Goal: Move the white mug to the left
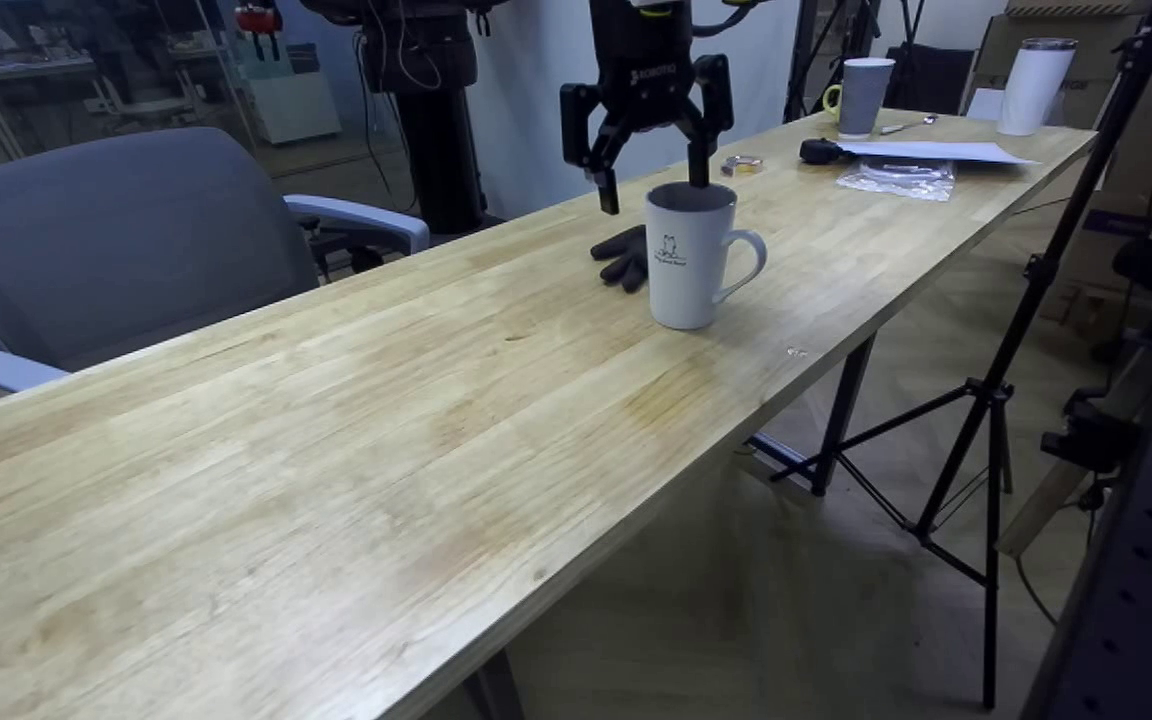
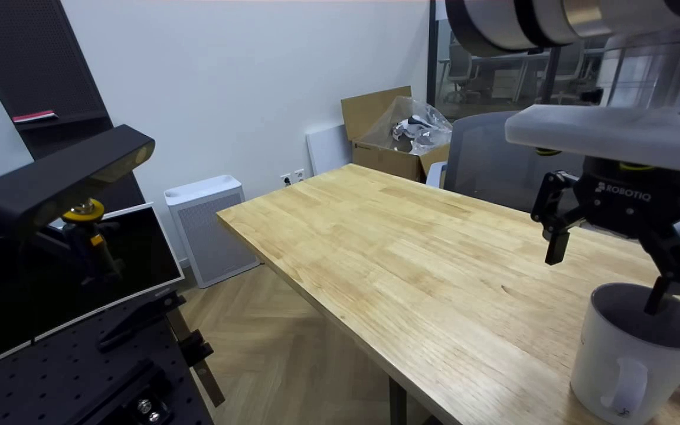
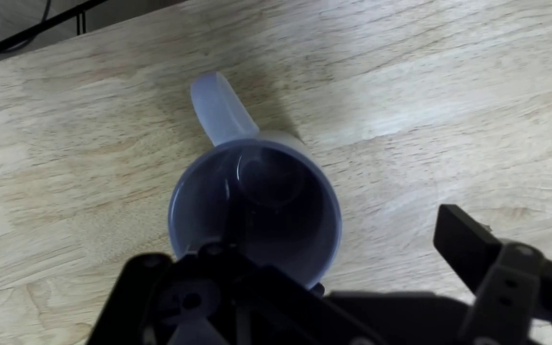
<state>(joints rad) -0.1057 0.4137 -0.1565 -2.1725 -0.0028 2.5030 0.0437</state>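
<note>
Upper centre-right in an exterior view: tool point(image 1: 654, 188) at white mug point(image 1: 681, 280), spread wide, gripping nothing; grasp, leftward move likely remain.

Lt wood tbl point(image 1: 336, 450): white mug point(image 1: 688, 272) upright on it, dk glove-like item point(image 1: 628, 254) just beside. Farther from me: paper point(image 1: 946, 152), clear bag point(image 1: 901, 180), gray cup point(image 1: 864, 98), white tumbler point(image 1: 1035, 88).

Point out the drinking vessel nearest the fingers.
The loop-handled white mug: one of the open fingers is at its mouth. The grey cup and white tumbler both stand much farther away.
</note>
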